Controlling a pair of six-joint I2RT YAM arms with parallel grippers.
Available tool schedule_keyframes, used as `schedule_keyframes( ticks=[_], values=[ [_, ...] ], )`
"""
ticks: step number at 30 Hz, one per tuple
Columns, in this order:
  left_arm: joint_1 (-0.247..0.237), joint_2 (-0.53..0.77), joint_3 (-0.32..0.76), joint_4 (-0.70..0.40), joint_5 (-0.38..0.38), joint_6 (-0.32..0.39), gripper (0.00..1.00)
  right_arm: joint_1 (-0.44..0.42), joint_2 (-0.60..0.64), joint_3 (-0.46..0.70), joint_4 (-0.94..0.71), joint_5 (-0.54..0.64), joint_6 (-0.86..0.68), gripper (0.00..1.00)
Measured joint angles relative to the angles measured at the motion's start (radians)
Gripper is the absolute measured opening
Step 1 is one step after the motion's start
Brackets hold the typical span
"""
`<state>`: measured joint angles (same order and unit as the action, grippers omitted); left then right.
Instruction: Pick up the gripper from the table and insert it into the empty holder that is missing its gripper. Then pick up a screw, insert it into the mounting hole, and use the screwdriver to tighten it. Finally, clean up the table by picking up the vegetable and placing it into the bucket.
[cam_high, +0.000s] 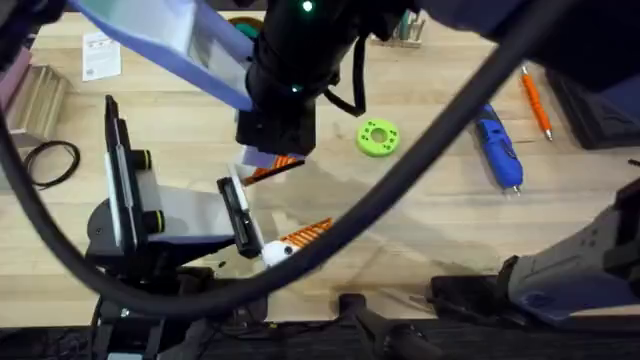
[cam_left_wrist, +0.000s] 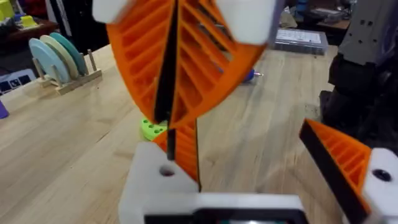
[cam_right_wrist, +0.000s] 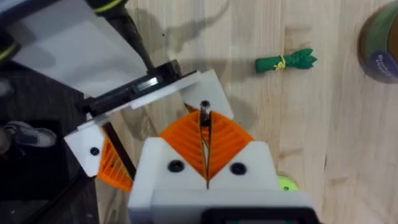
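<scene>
Near the left edge of the worktop (cam_high: 420, 215) lies a loop of black cable (cam_high: 55, 160). The left arm stretches along the near-left part of the worktop, and its left hand (cam_high: 258, 207) is spread. One side carries an orange ribbed pad (cam_high: 305, 232), well apart from the other side, which ends in the white holder (cam_left_wrist: 155, 180). Directly over that holder, left of the worktop's middle, the right hand (cam_right_wrist: 205, 134) comes down from a dark arm reaching across the far side. Its two orange pads are pressed together, pinching a thin dark screw. The orange wedge stands upright with its lower end against the holder's white block, just beside the mounting hole; whether it is fully seated I cannot tell. Right of this, about mid-worktop, a round green disc (cam_high: 378, 137) lies flat. Farther right the blue screwdriver (cam_high: 498, 148) lies on its side, its narrow tip toward the near edge. A thin orange pen-like tool (cam_high: 535, 103) lies just beyond it, toward the far-right corner. In the right wrist view the vegetable (cam_right_wrist: 286, 62) lies on bare wood, with the bucket (cam_right_wrist: 380, 40) near it but apart from it. Their place on the worktop I cannot tell.
</scene>
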<state>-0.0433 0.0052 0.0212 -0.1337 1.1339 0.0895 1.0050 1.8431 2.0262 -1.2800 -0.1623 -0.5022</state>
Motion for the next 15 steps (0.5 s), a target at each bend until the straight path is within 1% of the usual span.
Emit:
schedule_keyframes(
  ticks=[15],
  values=[
    [0.000,0.000,0.000,0.000,0.000,0.000,0.985,0.000,0.025,0.000,-0.004,0.000,0.000,0.006]
  ],
)
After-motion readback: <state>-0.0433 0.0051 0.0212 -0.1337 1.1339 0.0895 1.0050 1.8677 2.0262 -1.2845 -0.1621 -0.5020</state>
